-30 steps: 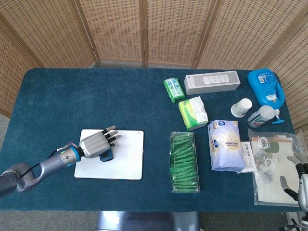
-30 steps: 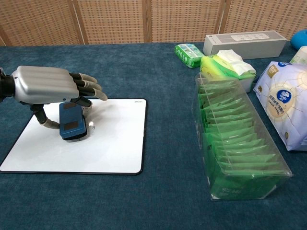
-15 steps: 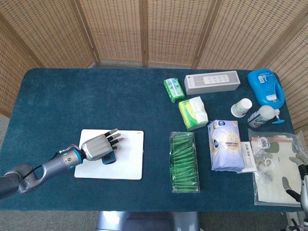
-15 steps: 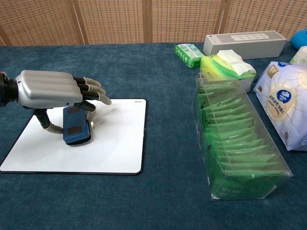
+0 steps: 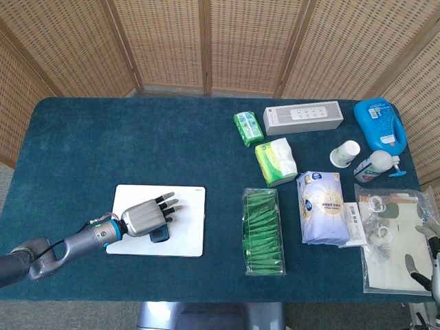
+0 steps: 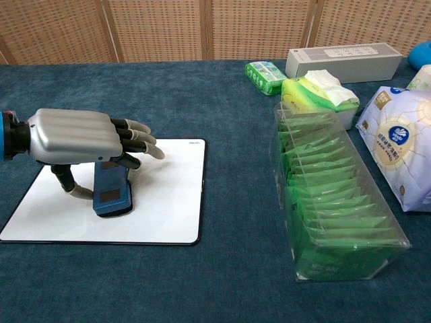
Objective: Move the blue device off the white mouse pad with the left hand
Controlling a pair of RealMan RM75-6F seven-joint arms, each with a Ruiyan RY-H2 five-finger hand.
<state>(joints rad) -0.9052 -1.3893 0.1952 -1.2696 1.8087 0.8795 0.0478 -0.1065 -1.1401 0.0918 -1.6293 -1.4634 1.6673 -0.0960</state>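
We see the left robot hand [image 6: 71, 136] over the blue device [image 6: 111, 190], palm down, thumb on its left side and fingers draped over the top. We read that as a grasp from above, the way to carry it clear of the white mouse pad [image 6: 161, 202]. The device sits tilted, far end up under the palm, near end touching the pad; probably held, not fully lifted.

The device is on the pad's near-left part, not off it yet. In the head view only a corner of the blue device [image 5: 159, 235] pokes out beneath the left robot hand [image 5: 144, 217], close to the near edge of the white mouse pad [image 5: 189, 223].

Hard to make out: the finger contacts on the device's far side are hidden by the palm, so we cannot tell how firm the grip is. The right robot hand [image 5: 427, 249] is cut off at the right frame edge over a plastic bag [image 5: 392, 240] on the worktop [image 5: 103, 144]; fingers look spread, holding nothing that we can see.
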